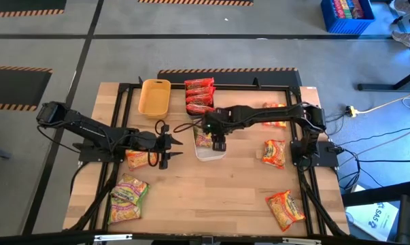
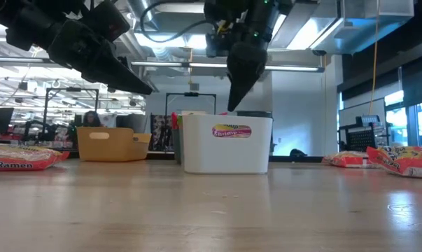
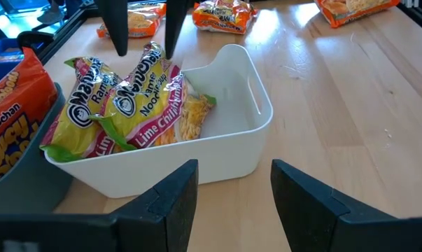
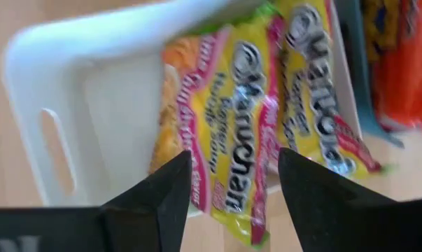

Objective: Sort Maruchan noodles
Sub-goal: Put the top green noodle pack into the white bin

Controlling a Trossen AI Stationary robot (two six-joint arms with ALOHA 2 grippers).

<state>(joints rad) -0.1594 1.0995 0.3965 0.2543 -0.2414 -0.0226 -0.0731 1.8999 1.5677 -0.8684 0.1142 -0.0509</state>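
Note:
A white tray [image 1: 211,156] [image 3: 261,105] stands mid-table with two green-pink Maruchan packets [image 3: 130,98] [image 4: 256,119] leaning on edge against its wall. My right gripper [image 1: 219,145] [image 4: 235,175] hangs open just above the tray, fingers pointing down, one on either side of a packet's top edge without touching. My left gripper [image 1: 176,148] [image 3: 235,185] is open, slanting down, left of the tray and pointing at it. Other packets lie flat on the table: green-pink ones [image 1: 126,197], orange-yellow ones [image 1: 138,159] [image 1: 274,153] [image 1: 285,207] [image 1: 274,116].
A yellow tray [image 1: 155,97] sits at the far edge. Beside it a blue-grey tray [image 3: 25,175] holds red packets [image 1: 199,95]. Black frame rails [image 1: 123,102] border the table. Bare wood lies near the front centre [image 1: 211,197].

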